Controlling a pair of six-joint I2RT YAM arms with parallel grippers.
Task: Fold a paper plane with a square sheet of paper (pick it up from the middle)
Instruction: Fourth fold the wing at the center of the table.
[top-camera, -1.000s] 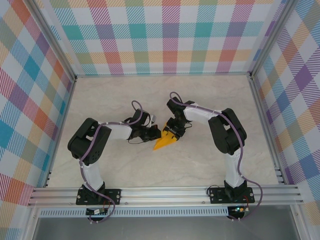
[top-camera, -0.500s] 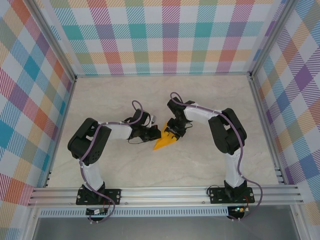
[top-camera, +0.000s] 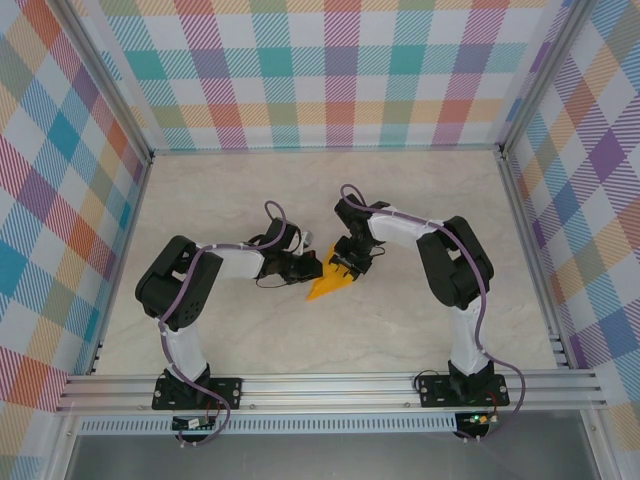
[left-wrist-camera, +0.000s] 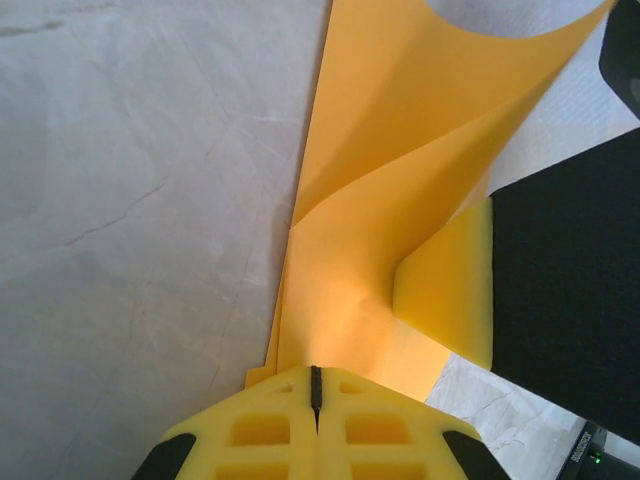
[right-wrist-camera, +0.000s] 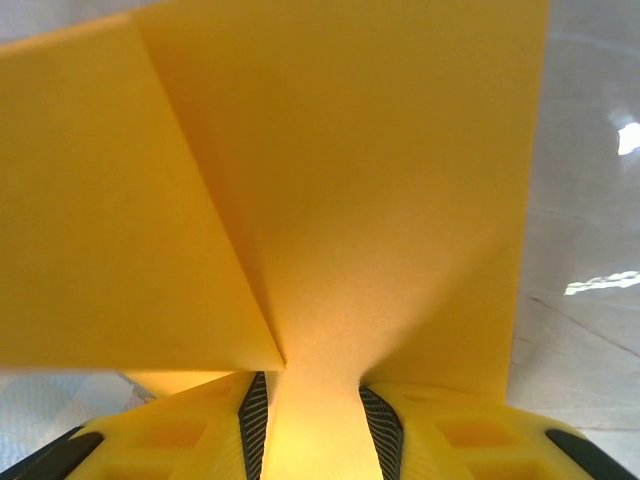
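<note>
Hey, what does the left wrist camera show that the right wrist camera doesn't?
Left wrist: the left end effector pinched shut on a folded edge of the orange paper, with a yellow pad of the right arm touching it. Right wrist: the right end effector, jaws apart, paper running between them beside a diagonal fold. Both: the paper over the pale marbled table.

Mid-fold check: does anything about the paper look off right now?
The square sheet of paper bows up in a loose, uncreased curve beyond the left gripper, which is shut on it, instead of lying flat on the table. The right gripper also has paper between its fingers. No tear shows.
</note>
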